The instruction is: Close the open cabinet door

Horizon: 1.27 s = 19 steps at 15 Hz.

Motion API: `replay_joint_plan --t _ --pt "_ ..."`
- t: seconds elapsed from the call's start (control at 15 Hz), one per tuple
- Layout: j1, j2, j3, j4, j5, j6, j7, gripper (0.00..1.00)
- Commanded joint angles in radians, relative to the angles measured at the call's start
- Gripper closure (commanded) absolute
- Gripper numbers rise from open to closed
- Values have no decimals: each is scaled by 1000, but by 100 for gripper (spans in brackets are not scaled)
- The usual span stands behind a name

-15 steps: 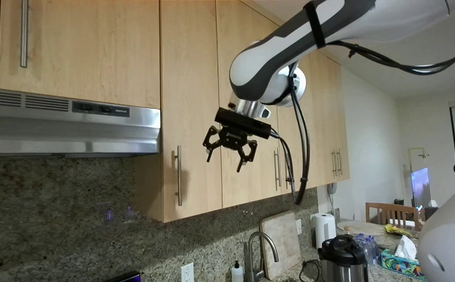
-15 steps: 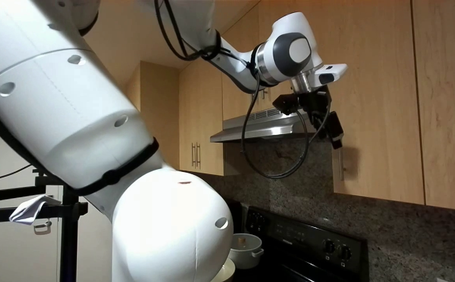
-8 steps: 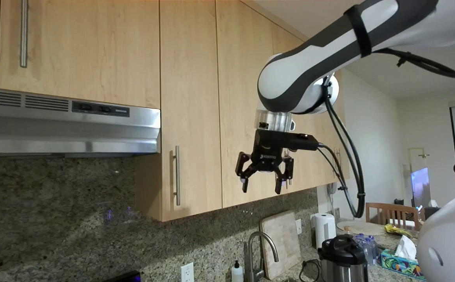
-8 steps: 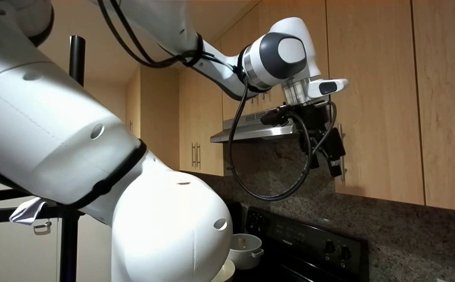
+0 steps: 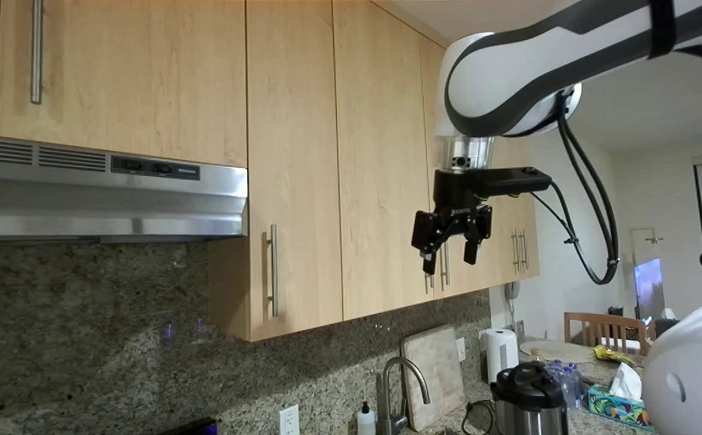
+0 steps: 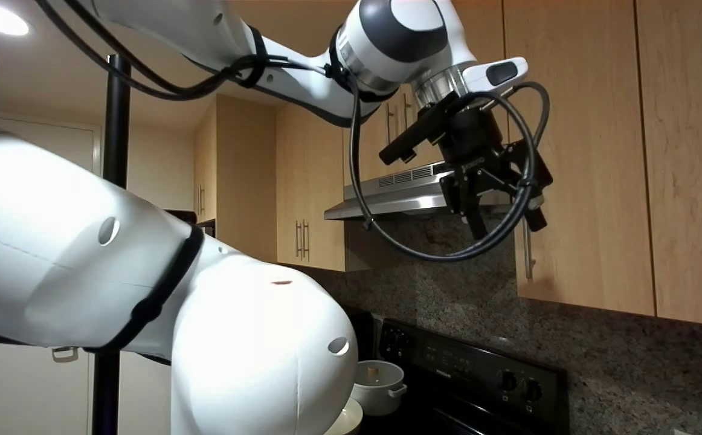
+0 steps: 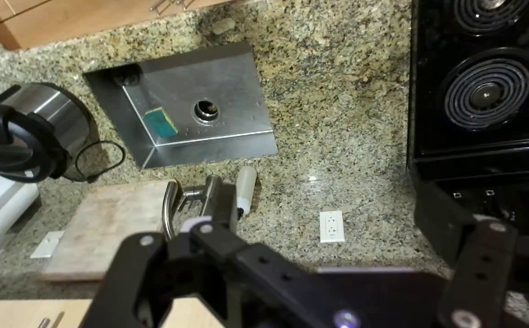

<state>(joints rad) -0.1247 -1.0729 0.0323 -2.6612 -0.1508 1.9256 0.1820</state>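
The tall narrow light-maple cabinet door (image 5: pixel 293 151) stands right of the range hood in an exterior view. It looks flush with the neighbouring doors, and its inner face does not show. Its vertical bar handle (image 5: pixel 274 272) is near the lower left corner. The same door (image 6: pixel 580 157) and handle (image 6: pixel 527 251) also show in an exterior view, partly behind the gripper (image 6: pixel 507 225). My gripper (image 5: pixel 450 258) is open and empty, pointing down. It is out in front of the cabinets and apart from the door. In the wrist view the open fingers (image 7: pixel 333 214) have nothing between them.
A steel range hood (image 5: pixel 103 199) adjoins the narrow door. Matching doors (image 5: pixel 381 163) with paired handles lie beyond it. Below are a faucet (image 5: pixel 408 374), a pressure cooker (image 5: pixel 529 399), a sink (image 7: pixel 191 91), a black stove (image 6: pixel 472 374) and a pot (image 6: pixel 378 386).
The gripper has moved away from the narrow door, dipping and then rising, and has turned. It stays open. The door has shifted very slightly inward since one second ago.
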Motion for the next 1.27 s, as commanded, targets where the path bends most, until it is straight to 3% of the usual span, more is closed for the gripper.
replay_joint_plan --t 0.0,0.33,0.4,0.6,1.2 --pt "32 -92 -60 -8 -67 -34 -180 0" --pt "85 -89 -186 -16 -4 -40 -316 0" --pt "60 -95 -147 -4 -24 -24 -274 0" --pt "76 -89 -182 -14 -15 -26 -287 0" --pt "77 -88 -182 -14 -14 -26 -288 0"
